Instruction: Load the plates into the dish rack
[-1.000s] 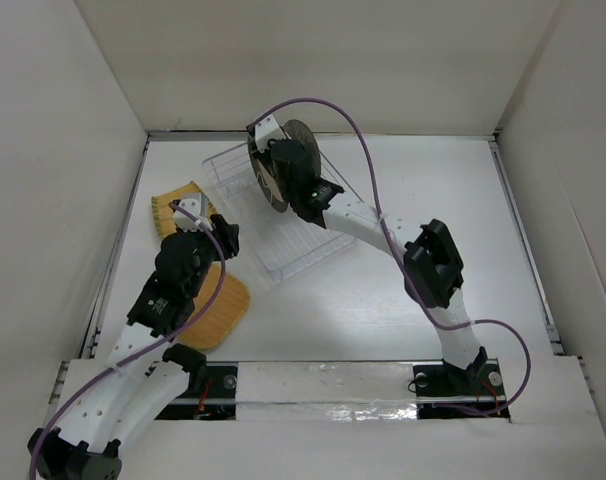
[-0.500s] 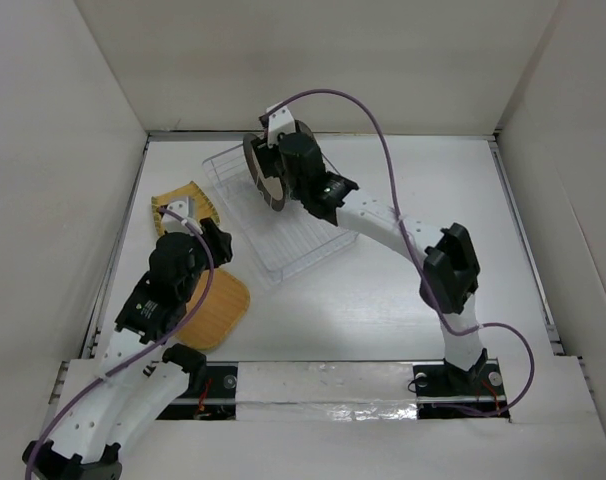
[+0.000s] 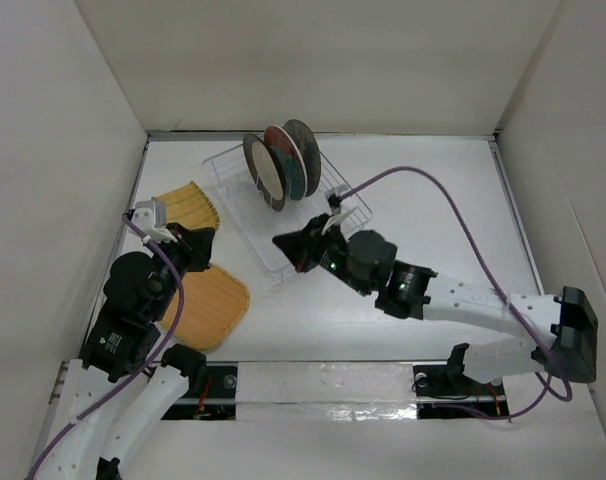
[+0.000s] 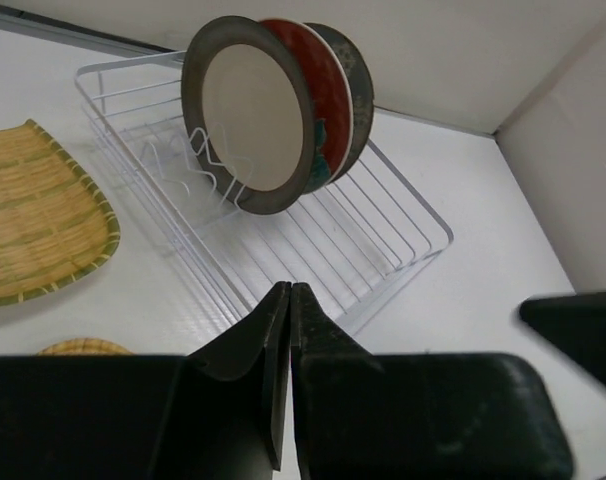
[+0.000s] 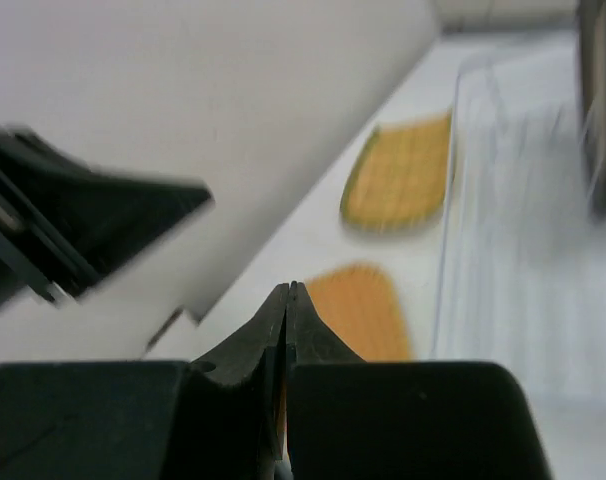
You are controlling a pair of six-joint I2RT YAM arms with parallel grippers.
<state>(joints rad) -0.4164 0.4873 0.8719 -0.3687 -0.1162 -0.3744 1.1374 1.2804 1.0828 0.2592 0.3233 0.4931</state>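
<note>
Nearest on the left, the left claw [image 4: 288,335] has its two black fingers pressed together with nothing between them, and it hovers above the white tabletop [image 3: 433,200]. Just below it in the overhead view lies the round ribbed yellow-orange plate [image 3: 211,305], flat on the tabletop and outside the rack. The right claw [image 5: 286,325] is likewise closed on nothing. It reaches in high from the right, with its tip [image 3: 286,243] over the near corner of the clear wire-walled rectangular dish rack [image 3: 313,235].

Farther back on the left, the fan-shaped ribbed yellow-orange plate [image 3: 183,205] also lies flat, just beside the rack's left wall and not in it.

At the far end of the rack three plates stand on edge among the divider prongs, close together: the dark-rimmed cream plate [image 4: 251,118] nearest, the red plate with teal flowers [image 4: 321,100] behind it, and the dark round plate [image 4: 357,75] farthest.

I judge the task a little past half done: three plates are loaded and the two yellow-orange ones are left to pick up, with neither claw gripping either of them.
</note>
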